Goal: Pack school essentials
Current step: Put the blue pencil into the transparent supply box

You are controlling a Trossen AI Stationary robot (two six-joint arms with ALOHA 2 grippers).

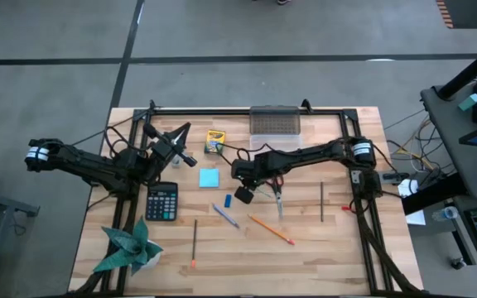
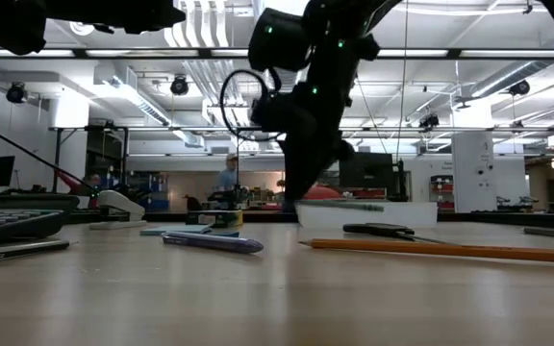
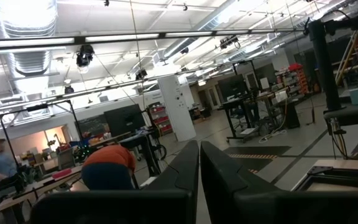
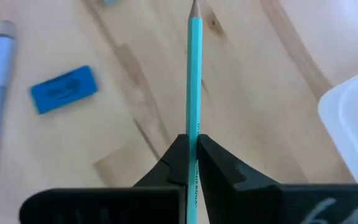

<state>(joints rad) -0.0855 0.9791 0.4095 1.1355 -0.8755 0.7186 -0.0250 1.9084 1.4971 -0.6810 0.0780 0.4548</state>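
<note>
High view: right gripper (image 1: 244,194) over mid-worktop, near the eraser (image 1: 228,200) and scissors (image 1: 277,199). Clear box (image 1: 273,124) at the far edge; contents not discernible. Crayon box (image 1: 214,141) beside it, print unreadable. Note pad (image 1: 209,178) mid-table. Pen (image 1: 226,215) and orange pencil (image 1: 272,229) toward the near edge. Left gripper (image 1: 176,149) waits near the far-left corner, above the calculator (image 1: 161,201). Paper plant (image 1: 127,247) at the near-left corner.

Low view: right gripper (image 2: 306,154) hangs above the worktop (image 2: 277,298); pen (image 2: 212,242) and orange pencil (image 2: 431,249) lie flat.

Left wrist view: left fingers (image 3: 179,171) pressed together, nothing between.

Right wrist view: right gripper (image 4: 191,152) clamps a teal pencil (image 4: 193,68), lifted over the wood; eraser (image 4: 63,89) lies beside, label unreadable. Clear box corner (image 4: 351,118) at the side.
</note>
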